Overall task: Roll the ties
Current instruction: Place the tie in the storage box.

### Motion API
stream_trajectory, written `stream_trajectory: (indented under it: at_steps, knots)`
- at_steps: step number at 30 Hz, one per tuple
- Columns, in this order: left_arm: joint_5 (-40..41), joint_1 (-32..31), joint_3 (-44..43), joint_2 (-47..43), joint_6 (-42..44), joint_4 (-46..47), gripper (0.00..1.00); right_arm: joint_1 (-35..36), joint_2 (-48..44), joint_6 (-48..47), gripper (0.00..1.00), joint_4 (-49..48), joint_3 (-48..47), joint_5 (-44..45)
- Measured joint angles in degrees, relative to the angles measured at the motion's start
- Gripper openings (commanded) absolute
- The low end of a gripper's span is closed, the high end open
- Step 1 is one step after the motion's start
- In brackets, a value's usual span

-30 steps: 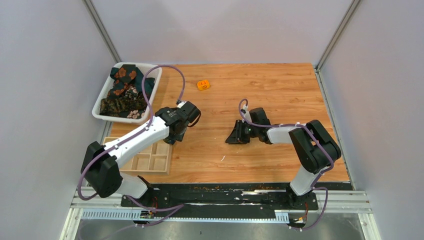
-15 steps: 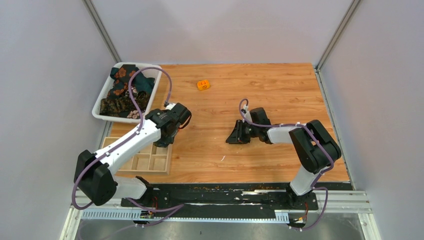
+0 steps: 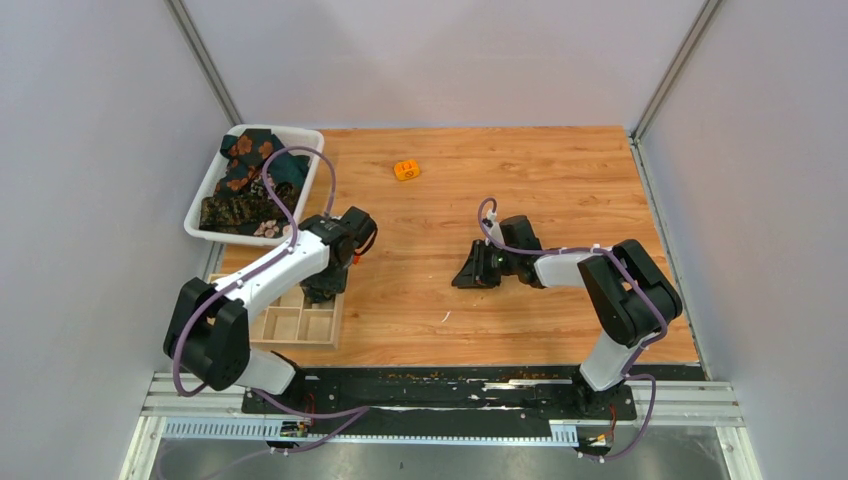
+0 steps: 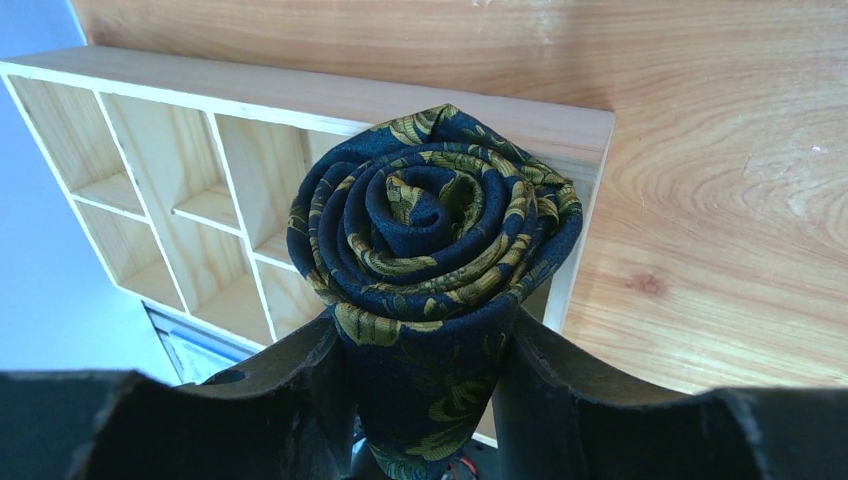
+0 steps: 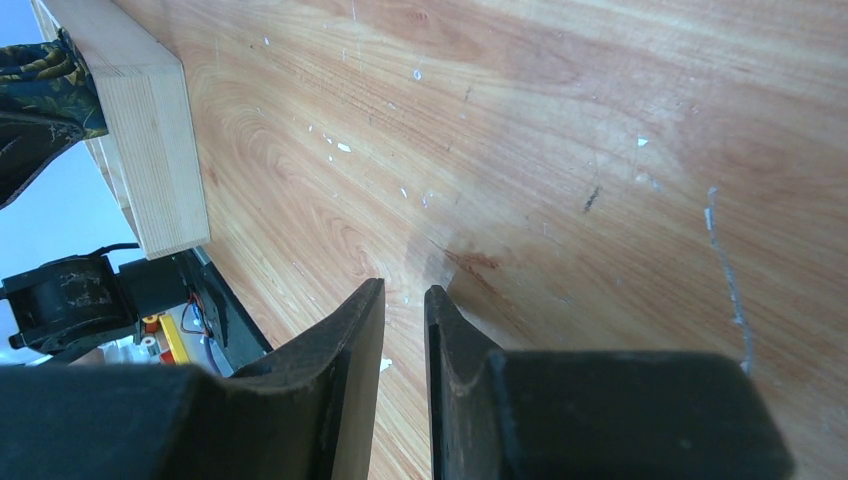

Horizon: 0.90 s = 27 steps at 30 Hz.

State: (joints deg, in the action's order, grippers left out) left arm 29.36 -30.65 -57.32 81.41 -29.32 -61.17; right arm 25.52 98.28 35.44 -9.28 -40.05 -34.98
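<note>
My left gripper (image 4: 425, 352) is clamped on the rolled navy tie (image 4: 432, 225) over the wooden tray (image 4: 190, 150), at its right edge. My right gripper (image 5: 403, 290) is pinched together, holding nothing.

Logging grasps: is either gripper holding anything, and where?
The left gripper clamps the rolled navy tie by the roll's lower sides; the right gripper holds nothing.

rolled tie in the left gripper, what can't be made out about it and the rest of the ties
Left wrist view: the lower end of the rolled tie, hidden inside the left gripper; which compartment of the tray lies under it, covered by the roll.
Top view: the rolled tie itself, hidden under the left arm; how many ties lie in the bin, piled and too small.
</note>
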Motion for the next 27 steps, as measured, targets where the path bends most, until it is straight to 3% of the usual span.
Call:
stream_trajectory:
  at_steps: [13, 22, 27]
  knots:
    - [-3.85, 1.62, 4.20, 1.57, -1.51, 2.95, 0.54, -0.33, 0.07, -0.02, 0.22, -0.22, 0.68, -0.42]
    - [-4.61, 3.17, 6.10, 1.51, -4.22, 3.56, 0.79, -0.48, 0.26, -0.02, 0.22, -0.26, 0.68, -0.92]
    - [-4.39, 3.69, 6.16, 0.39, -5.25, 2.82, 0.86, -0.48, 0.31, -0.02, 0.22, -0.26, 0.68, -1.11]
